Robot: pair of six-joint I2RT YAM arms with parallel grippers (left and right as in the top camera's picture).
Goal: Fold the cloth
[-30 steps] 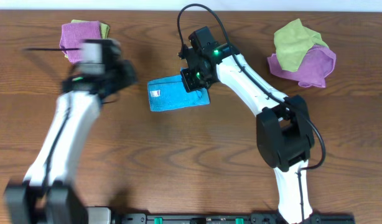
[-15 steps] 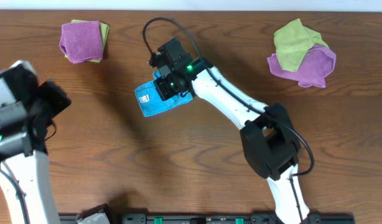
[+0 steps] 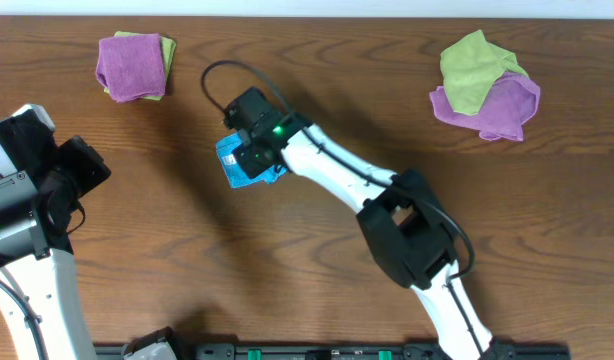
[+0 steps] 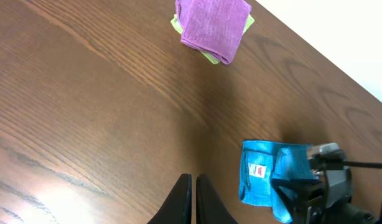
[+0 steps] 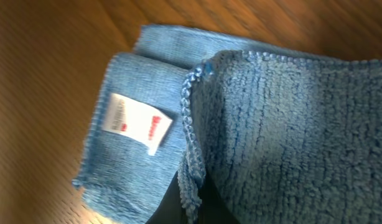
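- The cloth [image 3: 232, 166] lies on the table [image 3: 287, 270], left of the middle and towards the far edge, directly under the right gripper [image 3: 255, 150].
- The right gripper pinches a raised fluffy layer of the cloth. In the right wrist view that layer fills the right side, its edge pinched between the two dark fingers [image 5: 172, 208] at the bottom edge.
- The rest of the cloth sits folded flat, sticking out from under the gripper on the robot's left side.
- The white tag [image 5: 135, 122] lies face up on this flat part, near its outer edge.
- In the left wrist view the flat part is a narrow strip whose long axis runs towards and away from that camera.
- From overhead, the right gripper hides most of the cloth, so its full outline and overall long axis cannot be told.
- The left gripper [image 4: 192, 198] hangs over bare wood well to the left of the cloth, with its fingers pressed almost together and nothing between them.
- A folded purple cloth [image 3: 132, 65] lies at the far left, and a loose purple and yellow-green pile [image 3: 487, 85] at the far right.
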